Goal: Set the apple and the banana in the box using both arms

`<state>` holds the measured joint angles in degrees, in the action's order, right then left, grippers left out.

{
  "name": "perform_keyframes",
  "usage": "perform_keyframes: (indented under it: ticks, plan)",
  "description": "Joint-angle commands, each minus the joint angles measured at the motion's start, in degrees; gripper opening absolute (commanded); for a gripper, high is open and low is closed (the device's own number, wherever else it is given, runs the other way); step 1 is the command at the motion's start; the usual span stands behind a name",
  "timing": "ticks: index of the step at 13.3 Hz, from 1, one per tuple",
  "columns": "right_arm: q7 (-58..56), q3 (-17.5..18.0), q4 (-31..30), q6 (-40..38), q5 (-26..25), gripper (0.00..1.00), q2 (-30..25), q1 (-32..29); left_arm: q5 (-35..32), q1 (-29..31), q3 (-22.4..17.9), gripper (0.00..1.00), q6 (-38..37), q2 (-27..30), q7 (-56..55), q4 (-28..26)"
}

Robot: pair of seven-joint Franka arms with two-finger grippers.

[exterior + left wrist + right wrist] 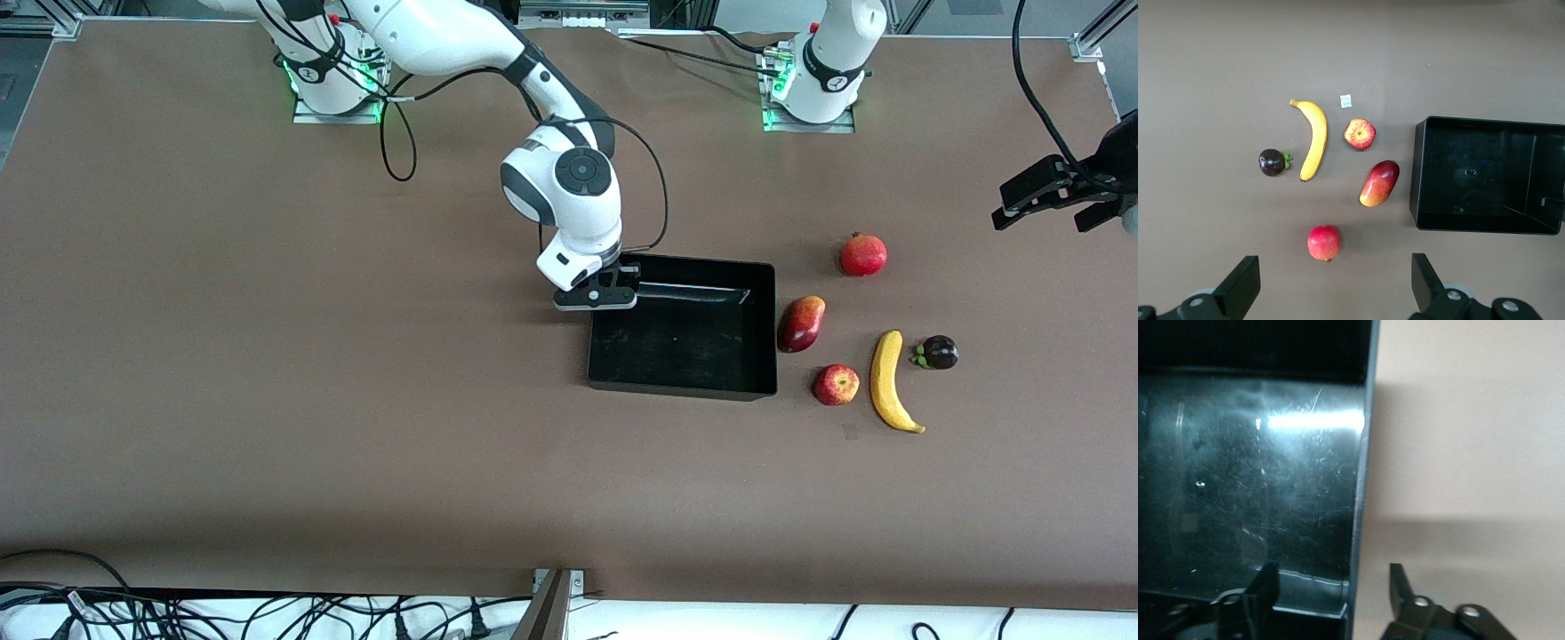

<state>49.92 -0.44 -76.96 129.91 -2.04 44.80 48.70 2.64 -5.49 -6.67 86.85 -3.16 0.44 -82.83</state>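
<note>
The apple [836,384] lies on the table beside the banana [889,382], toward the left arm's end from the black box [766,331]. All three show in the left wrist view: the apple [1359,133], the banana [1313,137] and the box [1471,175]. My right gripper [597,298] is open at the box's corner toward the right arm's end. Its jaws straddle the box wall [1361,487], one finger inside and one outside [1333,572]. My left gripper [1058,206] is open and empty, high over the table's left-arm end, near the fruits [1333,270].
A red pomegranate [863,254], a dark-red mango [801,324] beside the box and a dark purple fruit [938,353] lie around the apple and banana. A small white sticker [1346,101] lies near the apple. Cables run along the table's front edge.
</note>
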Motion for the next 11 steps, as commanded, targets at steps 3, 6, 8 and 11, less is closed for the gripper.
perform_keyframes:
  ticks: [3,6,8,11]
  plan:
    - [-0.9,-1.8,-0.8,-14.5,-0.9,1.00,-12.2,-3.5,-1.1,0.4,0.3,1.00,0.2,1.1,1.1,-1.3]
    - [-12.8,-3.0,-0.8,-25.2,-0.9,1.00,-17.8,-9.1,-1.1,0.4,0.3,1.00,0.2,1.1,1.1,-1.3]
    - [-20.2,-4.3,-0.7,-30.1,-0.2,1.00,-20.3,-13.4,-1.1,0.4,0.3,1.00,0.2,1.1,1.1,-1.3]
    - [-27.1,-9.2,-0.8,-37.4,2.6,1.00,-25.3,-16.8,-1.1,0.4,0.3,1.00,0.2,1.1,1.1,-1.3]
